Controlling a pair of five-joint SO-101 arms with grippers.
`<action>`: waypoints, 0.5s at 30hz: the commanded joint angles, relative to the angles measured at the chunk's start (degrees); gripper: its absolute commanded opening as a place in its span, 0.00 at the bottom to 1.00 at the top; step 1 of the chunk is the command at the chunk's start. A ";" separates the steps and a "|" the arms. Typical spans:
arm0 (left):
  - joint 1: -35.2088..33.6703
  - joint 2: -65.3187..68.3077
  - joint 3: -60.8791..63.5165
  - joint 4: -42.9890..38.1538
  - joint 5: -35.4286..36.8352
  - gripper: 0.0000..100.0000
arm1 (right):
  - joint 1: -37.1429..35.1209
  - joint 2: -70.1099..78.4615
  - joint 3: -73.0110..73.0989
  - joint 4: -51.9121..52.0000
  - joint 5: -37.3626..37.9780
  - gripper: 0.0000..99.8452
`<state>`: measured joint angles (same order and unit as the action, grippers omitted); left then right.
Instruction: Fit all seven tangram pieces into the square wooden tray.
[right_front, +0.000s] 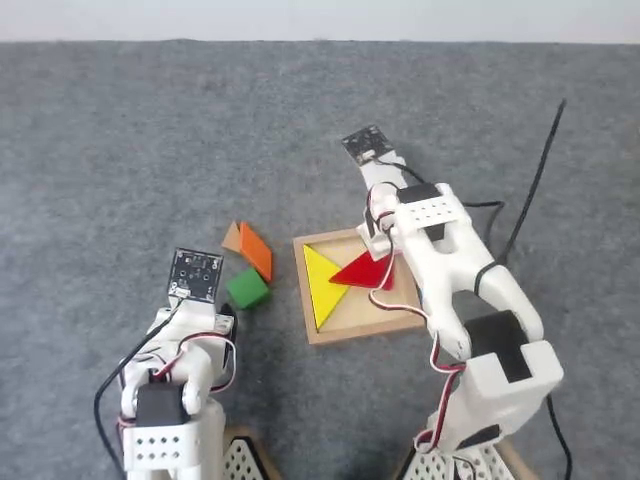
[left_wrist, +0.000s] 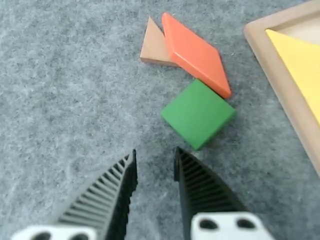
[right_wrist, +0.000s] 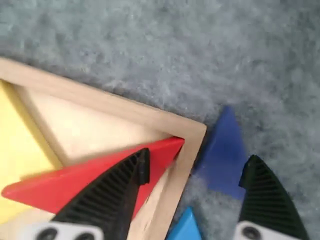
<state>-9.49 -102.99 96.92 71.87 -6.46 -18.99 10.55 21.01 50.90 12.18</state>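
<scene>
Grey carpet (right_front: 120, 150) covers the whole table, and both arms are out over it. Over on the right side sits the square wooden tray (right_front: 365, 331), with the yellow triangle (right_front: 322, 283) lying flat inside along its left wall. And look at the red triangle (right_wrist: 95, 177): it's tilted, one tip up against the tray's far corner rim, the other end riding over the yellow piece, so it isn't seated flat. The right gripper (right_wrist: 199, 160) hangs right above that corner, fingers spread wide, one finger over the red triangle, the other out past the rim over the carpet, clamping nothing. Just outside that corner lie a dark blue triangle (right_wrist: 222, 155), close against the rim, and a light blue piece (right_wrist: 184, 227) beside it.

Left of the tray, three pieces wait on the carpet: the green square (left_wrist: 198, 114), the orange parallelogram (left_wrist: 195, 54) touching its corner, and a tan triangle (left_wrist: 153, 45) tucked partly under the orange one. The left gripper (left_wrist: 155, 154) sits just short of the green square, fingers slightly apart, nothing between them
</scene>
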 joint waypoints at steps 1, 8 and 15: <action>-0.44 -1.05 -0.48 0.35 0.88 0.12 | 0.31 -3.47 -0.62 -0.66 -2.73 0.30; -0.44 -1.05 -0.48 0.35 0.88 0.12 | -3.38 -22.29 11.78 -3.21 -3.69 0.30; -0.44 -1.05 -0.48 0.35 0.88 0.12 | -5.58 -27.47 21.80 1.27 -1.05 0.30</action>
<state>-9.58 -102.99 96.92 71.87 -6.46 -23.56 -14.24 42.46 50.55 9.45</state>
